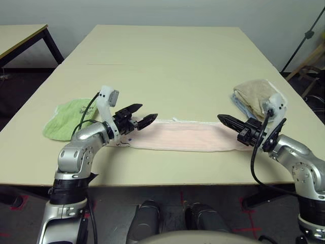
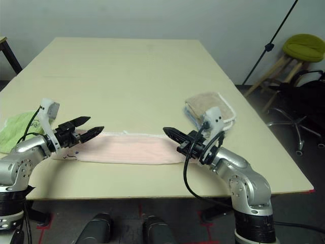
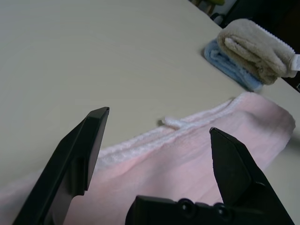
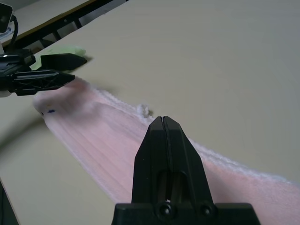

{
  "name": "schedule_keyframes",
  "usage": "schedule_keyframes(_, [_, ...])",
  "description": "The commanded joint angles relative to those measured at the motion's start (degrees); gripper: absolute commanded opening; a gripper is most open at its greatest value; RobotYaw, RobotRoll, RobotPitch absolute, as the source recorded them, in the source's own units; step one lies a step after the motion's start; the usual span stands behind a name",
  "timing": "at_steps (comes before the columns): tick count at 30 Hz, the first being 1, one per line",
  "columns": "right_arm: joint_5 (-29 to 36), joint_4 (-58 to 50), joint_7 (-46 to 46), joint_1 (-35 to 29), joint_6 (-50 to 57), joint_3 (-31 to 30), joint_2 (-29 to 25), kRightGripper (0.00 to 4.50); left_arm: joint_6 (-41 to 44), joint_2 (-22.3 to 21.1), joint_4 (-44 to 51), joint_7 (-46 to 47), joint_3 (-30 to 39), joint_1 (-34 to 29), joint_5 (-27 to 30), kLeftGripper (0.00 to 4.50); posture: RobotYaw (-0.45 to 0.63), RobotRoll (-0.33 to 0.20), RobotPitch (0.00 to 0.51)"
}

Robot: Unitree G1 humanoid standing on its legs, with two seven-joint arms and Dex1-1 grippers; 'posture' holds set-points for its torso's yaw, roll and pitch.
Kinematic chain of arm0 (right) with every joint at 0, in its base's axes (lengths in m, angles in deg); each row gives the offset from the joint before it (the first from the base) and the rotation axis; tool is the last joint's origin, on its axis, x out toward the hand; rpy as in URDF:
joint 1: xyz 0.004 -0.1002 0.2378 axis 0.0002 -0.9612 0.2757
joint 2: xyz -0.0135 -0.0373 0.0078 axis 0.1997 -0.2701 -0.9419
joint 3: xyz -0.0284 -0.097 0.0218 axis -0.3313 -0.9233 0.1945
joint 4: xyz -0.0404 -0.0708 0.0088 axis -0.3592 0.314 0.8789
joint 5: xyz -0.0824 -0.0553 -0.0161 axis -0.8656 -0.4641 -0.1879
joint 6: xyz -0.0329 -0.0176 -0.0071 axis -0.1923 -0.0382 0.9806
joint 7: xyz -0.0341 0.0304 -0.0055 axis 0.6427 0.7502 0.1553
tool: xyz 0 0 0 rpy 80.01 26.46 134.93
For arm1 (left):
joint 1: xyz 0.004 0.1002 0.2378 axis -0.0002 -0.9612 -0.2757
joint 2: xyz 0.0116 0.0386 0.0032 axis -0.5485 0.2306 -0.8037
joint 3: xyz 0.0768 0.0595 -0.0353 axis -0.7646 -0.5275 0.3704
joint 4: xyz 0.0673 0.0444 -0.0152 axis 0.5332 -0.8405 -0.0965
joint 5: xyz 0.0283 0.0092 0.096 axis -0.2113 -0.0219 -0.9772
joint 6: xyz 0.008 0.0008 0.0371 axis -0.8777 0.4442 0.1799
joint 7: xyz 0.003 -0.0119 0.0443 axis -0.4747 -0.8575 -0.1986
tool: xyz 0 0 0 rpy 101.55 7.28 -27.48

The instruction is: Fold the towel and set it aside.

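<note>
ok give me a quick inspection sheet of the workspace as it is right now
Surface: pale beige table, a seam line across it.
Job's things: pale pink terry towel lying as a long flat strip near the front edge, white corded edging on its far side.
Clutter: folded lime-green cloth at the robot's left; folded beige-tan towel on a light blue cloth at its right.
Grippers: left gripper jaws open over the strip's left end; right gripper jaws shut over its right end.
Cables: black cables looping along both wrists.
Surroundings: second table, green stool, black stand.
</note>
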Motion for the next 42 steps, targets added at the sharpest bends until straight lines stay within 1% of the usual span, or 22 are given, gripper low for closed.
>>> schedule_keyframes(1, [-0.05, 0.07, -0.83, 0.57, -0.13, -0.61, -0.28, 0.02, -1.58, 0.28, 1.51, 0.00, -0.78, -0.32, 0.69, 4.50, 0.05, 0.000, 0.095])
schedule_keyframes(3, [0.30, -0.13, -1.03, 0.87, 0.26, -0.50, -0.54, 0.02, -2.29, 0.48, 1.68, 0.10, -0.69, -0.27, 1.03, 4.50, 0.06, 0.000, 0.096])
schedule_keyframes(4, [0.55, -0.38, -1.08, 0.95, 0.54, -0.42, -0.73, 0.02, -2.81, 1.27, 2.08, 0.39, -0.16, -0.08, 1.88, 4.50, 0.06, 0.000, 0.096])
schedule_keyframes(6, [1.10, -0.73, -1.08, 1.08, 1.14, -0.37, -1.17, 0.00, -2.36, 2.27, 2.81, 1.81, 0.58, 0.16, 2.89, 4.11, 0.06, 0.000, 0.095])
schedule_keyframes(9, [1.68, -1.08, -1.28, 1.29, 1.71, -0.16, -1.65, 0.00, -4.03, 3.80, 3.13, 3.61, 1.38, 0.21, 3.28, 4.45, 0.06, 0.000, 0.092])
schedule_keyframes(12, [2.21, -1.38, -1.49, 1.53, 2.21, -0.26, -1.97, 0.00, -3.08, 4.63, 3.56, 5.22, 1.80, 0.11, 4.60, 4.48, 0.06, 0.000, 0.091])
schedule_keyframes(14, [2.43, -1.47, -1.54, 1.76, 2.53, -0.44, -2.04, 0.00, -3.24, 4.33, 3.81, 5.27, 1.43, -0.25, 4.85, 4.48, 0.06, 0.000, 0.091])
schedule_keyframes(17, [2.76, -1.72, -1.76, 2.24, 3.09, -0.67, -2.00, 0.00, -3.83, 4.42, 3.53, 7.11, 1.83, -0.61, 4.55, 3.82, 0.07, 0.000, 0.089])
schedule_keyframes(19, [2.89, -1.83, -1.96, 2.53, 3.32, -0.72, -1.95, 0.00, -4.73, 4.05, 3.35, 8.00, 1.59, -0.82, 3.59, 3.18, 0.07, 0.000, 0.089])
schedule_keyframes(22, [3.02, -1.92, -2.25, 2.73, 3.34, -0.82, -1.88, 0.00, -5.71, 3.56, 3.31, 8.81, 0.78, -1.46, 2.40, 2.06, 0.07, 0.000, 0.088])
schedule_keyframes(27, [2.01, -1.88, -2.83, 1.59, 2.46, -1.12, -1.86, 0.00, -5.76, 1.30, 3.88, 8.40, -1.28, -4.64, 0.20, 0.22, 0.06, 0.000, 0.089])
schedule_keyframes(28, [1.70, -1.64, -2.79, 1.07, 2.14, -1.15, -1.91, 0.00, -5.82, 0.70, 3.61, 8.28, -1.45, -5.40, -0.31, 0.04, 0.06, 0.000, 0.089])
schedule_keyframes(30, [1.22, -1.20, -2.69, 0.21, 1.50, -1.13, -1.97, 0.00, -6.14, -0.45, 3.24, 7.98, -1.98, -6.54, -1.33, 0.04, 0.06, 0.000, 0.089])
schedule_keyframes(33, [-0.56, 0.72, -2.20, -2.75, -0.15, -1.01, -2.31, 0.00, -8.50, -3.07, 0.72, 7.94, -2.63, -9.66, -4.90, 0.04, 0.06, 0.000, 0.089])
schedule_keyframes(37, [-2.64, 2.58, -1.68, -5.15, -2.16, -1.43, -2.74, 0.00, -9.99, -3.56, -1.41, 9.10, -1.70, -11.32, -6.45, 0.04, 0.06, 0.000, 0.089])
schedule_keyframes(40, [-7.12, 6.17, -0.88, -7.53, -5.04, -3.29, -4.44, 0.00, -10.98, -3.71, -3.66, 9.62, -0.50, -12.08, -7.09, 0.04, 0.07, 0.000, 0.084])
schedule_keyframes(42, [-8.68, 8.72, -1.29, -8.31, -6.49, -3.34, -4.71, 0.00, -11.81, -4.34, -5.14, 9.25, -0.03, -12.61, -7.55, 0.04, 0.07, 0.000, 0.082])
